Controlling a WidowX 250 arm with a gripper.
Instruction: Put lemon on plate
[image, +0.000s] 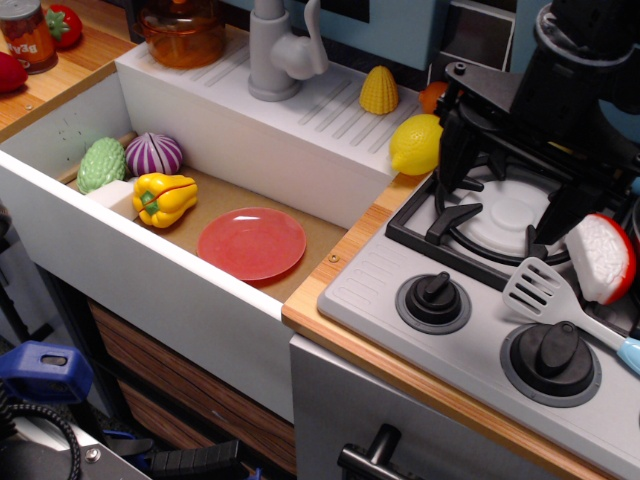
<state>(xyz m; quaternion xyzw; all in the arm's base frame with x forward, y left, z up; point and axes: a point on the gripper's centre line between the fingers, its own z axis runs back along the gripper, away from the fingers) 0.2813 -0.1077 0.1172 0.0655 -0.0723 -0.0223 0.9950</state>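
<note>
The lemon (415, 145), smooth and bright yellow, lies on the counter edge between the sink and the stove. The red-pink plate (252, 243) lies flat and bare on the sink floor, to the lemon's lower left. My black gripper (505, 190) hangs over the stove burner just right of the lemon. Its fingers stand apart and hold nothing. The left finger (455, 150) is right beside the lemon; I cannot tell whether it touches it.
In the sink (150, 270) lie a yellow bell pepper (163, 198), a purple onion (153, 153) and a green vegetable (101, 164). A ribbed yellow corn piece (379, 90) and a faucet (280, 50) stand on the drainboard. A spatula (545, 293) and a red-white piece (603, 258) lie on the stove.
</note>
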